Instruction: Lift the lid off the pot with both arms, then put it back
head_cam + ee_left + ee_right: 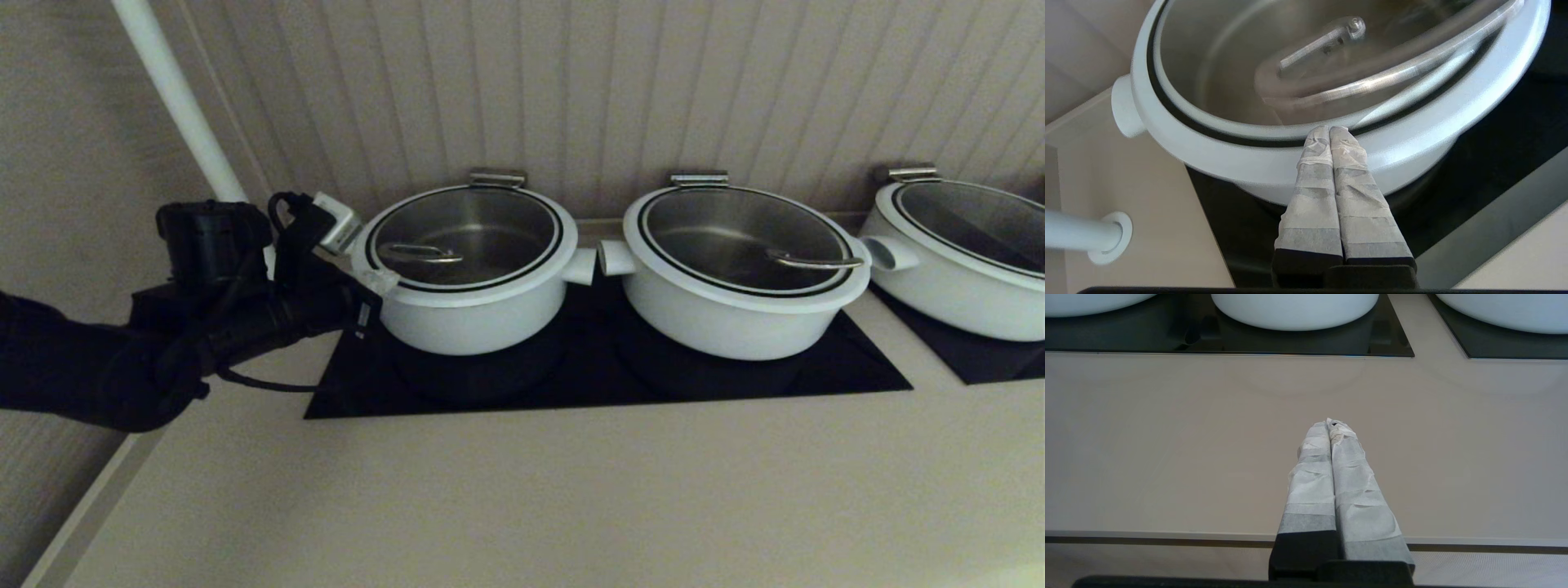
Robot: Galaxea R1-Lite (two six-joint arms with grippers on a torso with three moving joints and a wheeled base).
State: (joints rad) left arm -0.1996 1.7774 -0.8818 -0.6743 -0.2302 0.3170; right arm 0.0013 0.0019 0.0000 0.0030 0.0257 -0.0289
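Observation:
The pot (pixel 465 314) is the left, deeper white pot on the black cooktop. The glass lid (pixel 490 220) sits on it, with its wire handle (pixel 420 254) toward the left. My left gripper (pixel 382 282) is shut and empty, its taped fingertips resting on the pot's left rim at the edge of the lid. In the left wrist view the gripper (pixel 1329 130) touches the lid's white rim (pixel 1229 124), above the pot's wall (pixel 1412 151). My right gripper (pixel 1331 424) is shut and empty, low over the beige counter, out of the head view.
Two wider white lidded pots stand to the right, one in the middle (pixel 735 318) and one at the far right (pixel 955 286). Two separate black cooktops lie under them. A white pipe (pixel 175 98) rises behind my left arm. The beige counter (pixel 522 498) lies in front.

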